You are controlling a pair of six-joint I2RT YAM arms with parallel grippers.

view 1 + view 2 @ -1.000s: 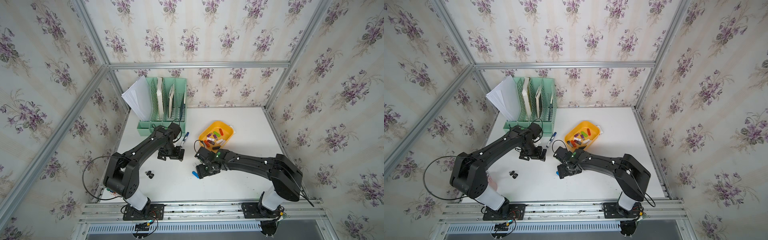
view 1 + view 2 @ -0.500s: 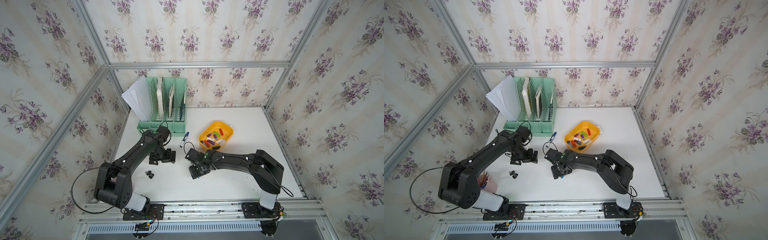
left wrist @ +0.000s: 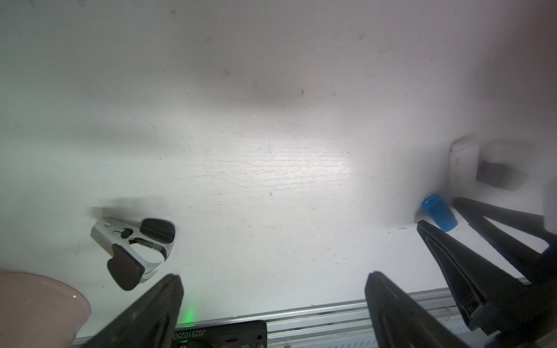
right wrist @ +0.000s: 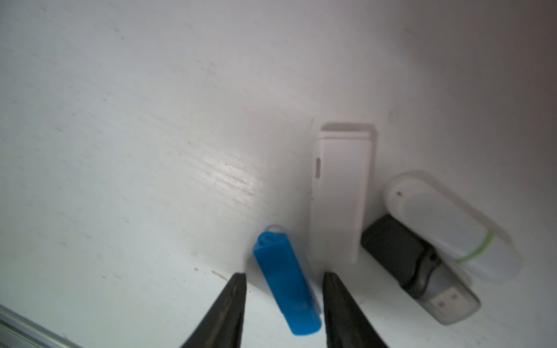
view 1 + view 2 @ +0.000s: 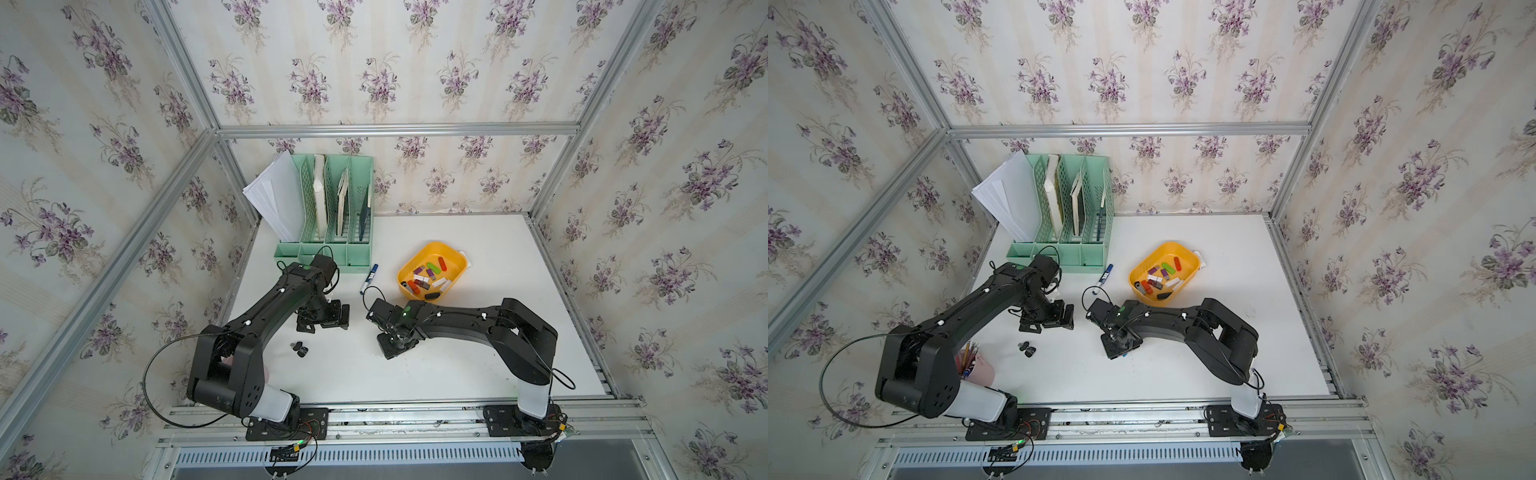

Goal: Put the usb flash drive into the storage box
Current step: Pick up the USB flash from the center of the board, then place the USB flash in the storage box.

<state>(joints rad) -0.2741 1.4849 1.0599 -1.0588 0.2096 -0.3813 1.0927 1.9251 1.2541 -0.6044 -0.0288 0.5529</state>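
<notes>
A blue usb flash drive (image 4: 283, 280) lies flat on the white table, and it also shows in the left wrist view (image 3: 438, 215). My right gripper (image 4: 284, 274) is down over it, open. One finger stands on each side of the drive, with a gap either way. In both top views the right gripper (image 5: 395, 345) hides the drive. The yellow-orange storage box (image 5: 451, 249) sits behind it and holds several coloured drives. My left gripper (image 3: 272, 277) hangs wide open and empty, left of the right one (image 5: 322, 322).
Beside the blue drive lie a white drive (image 4: 340, 192), a white one with a green band (image 4: 446, 223) and a black one with a clear cap (image 4: 413, 265). A staple remover (image 5: 300, 348), pink pencil cup (image 5: 978, 370), blue marker (image 5: 369, 278) and mint-green organizer (image 5: 328, 216) also stand around.
My right gripper has shifted left and lowered over the blue drive, and its jaws have narrowed around it. The left arm has drawn back to the left, still wide open.
</notes>
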